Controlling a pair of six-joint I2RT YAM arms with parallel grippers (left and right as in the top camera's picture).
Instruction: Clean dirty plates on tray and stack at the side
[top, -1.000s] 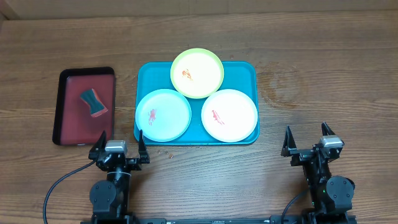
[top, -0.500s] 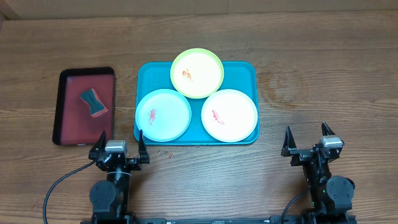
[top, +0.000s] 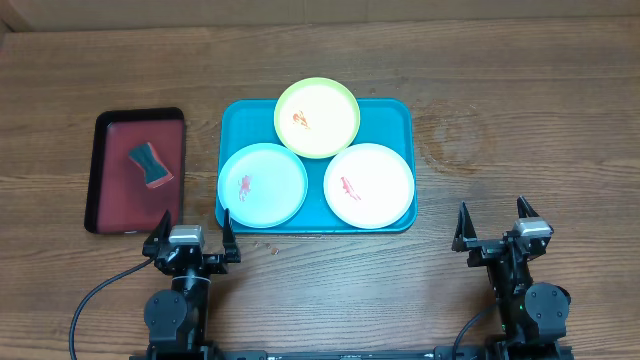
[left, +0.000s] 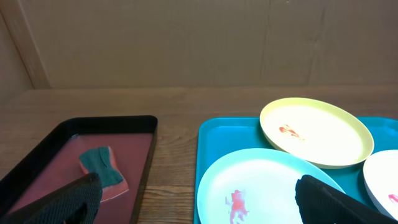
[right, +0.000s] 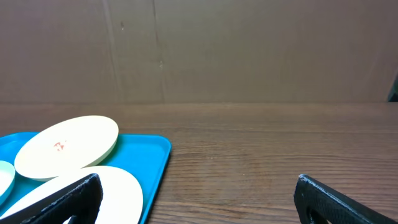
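**No movement yet: arms parked, plates uncleaned**

Nothing has shifted over the last second. Both arms sit at the table's (top: 520, 100) 6 o'clock edge. The left gripper (top: 192, 226) and right gripper (top: 492, 214) have their fingers spread and hold nothing. Judgement: cleaning has not started.

The turquoise tray (top: 396, 113) at centre holds all three plates:
- yellow-green plate (top: 317, 118) at 12 o'clock, overhanging the far rim
- pale blue plate (top: 262, 185) at 8 o'clock
- white plate (top: 368, 186) at 4 o'clock

Each carries a red smear.

The dark red tray (top: 108, 205), at 9 o'clock from the turquoise one, holds a sponge (top: 149, 165) (nearest the left arm, so the likely first pick).
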